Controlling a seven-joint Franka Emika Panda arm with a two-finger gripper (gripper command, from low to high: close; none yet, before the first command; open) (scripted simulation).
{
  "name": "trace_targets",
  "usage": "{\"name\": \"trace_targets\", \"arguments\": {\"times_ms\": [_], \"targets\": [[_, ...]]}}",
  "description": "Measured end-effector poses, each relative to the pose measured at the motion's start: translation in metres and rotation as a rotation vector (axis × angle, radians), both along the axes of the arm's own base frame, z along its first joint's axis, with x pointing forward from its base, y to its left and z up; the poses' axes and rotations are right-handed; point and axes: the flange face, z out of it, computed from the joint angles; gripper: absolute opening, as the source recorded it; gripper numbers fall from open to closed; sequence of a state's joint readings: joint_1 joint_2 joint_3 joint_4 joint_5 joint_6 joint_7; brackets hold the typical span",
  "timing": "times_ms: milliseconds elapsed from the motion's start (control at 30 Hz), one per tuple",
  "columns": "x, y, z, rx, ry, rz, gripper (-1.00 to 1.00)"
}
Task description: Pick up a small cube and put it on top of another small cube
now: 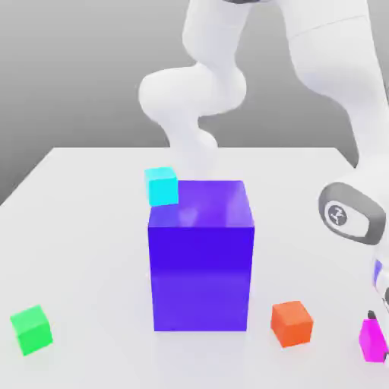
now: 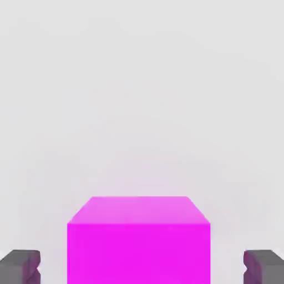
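Down at the lower left of the exterior view sits a green cube [image 1: 31, 330] on the white bench [image 1: 83, 228]. Toward the middle, a cyan cube [image 1: 162, 186] rests on the back left corner of the big blue-purple block [image 1: 200, 255]; an orange cube [image 1: 292, 323] lies right of it. At the lower right edge, the hand [image 1: 377, 323] is open around the small cube [image 1: 372, 339], magenta-pink, sitting square, no long axis. In the hand view, dark fingertips [image 2: 20, 267] flank it.
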State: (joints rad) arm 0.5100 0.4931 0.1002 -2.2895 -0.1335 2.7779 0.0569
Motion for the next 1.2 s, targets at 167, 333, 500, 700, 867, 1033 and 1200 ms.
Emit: {"name": "trace_targets", "arguments": {"times_ms": [167,333,500,700,867,1033,1200], "targets": [[0.000,0.000,0.006,-0.001,0.001,0.001,-1.00],[0.019,-0.034,0.057,-0.006,-0.001,-0.081,-1.00],[0.066,-0.158,0.070,-0.019,-0.005,-0.363,-1.00],[0.076,-0.308,0.084,-0.024,-0.004,-0.691,-1.00],[0.047,-0.433,0.095,-0.018,0.000,-0.981,-1.00],[-0.008,-0.558,0.081,-0.001,0.001,-1.295,-1.00],[-0.022,-0.582,0.046,0.001,0.002,-1.358,1.00]]}}
